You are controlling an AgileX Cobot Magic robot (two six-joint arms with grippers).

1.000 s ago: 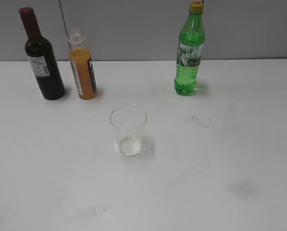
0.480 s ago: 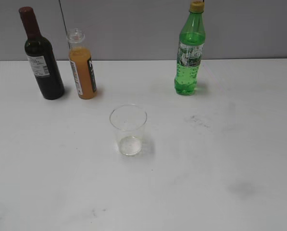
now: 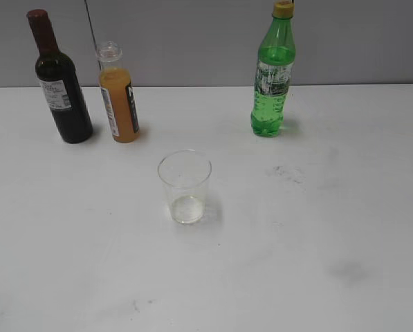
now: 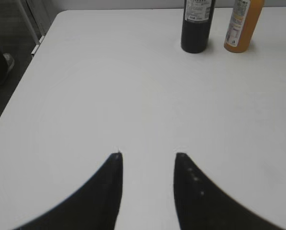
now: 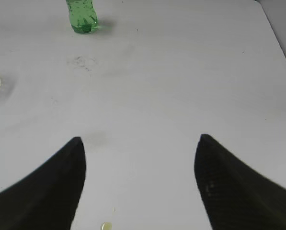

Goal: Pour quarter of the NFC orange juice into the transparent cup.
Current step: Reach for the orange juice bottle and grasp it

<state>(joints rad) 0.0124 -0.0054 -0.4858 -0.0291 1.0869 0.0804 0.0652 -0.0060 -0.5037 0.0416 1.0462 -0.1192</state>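
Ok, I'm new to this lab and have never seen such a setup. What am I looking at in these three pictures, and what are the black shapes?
It is a two-armed robot at a white table. One picture comes from a camera facing the table; the other two from cameras on the wrists. The black shapes are the fingers of the left gripper and right gripper, both open and holding nothing. On the table stand a dark wine bottle, the NFC orange juice with no cap, a green bottle and the transparent cup, nearest the camera and empty.
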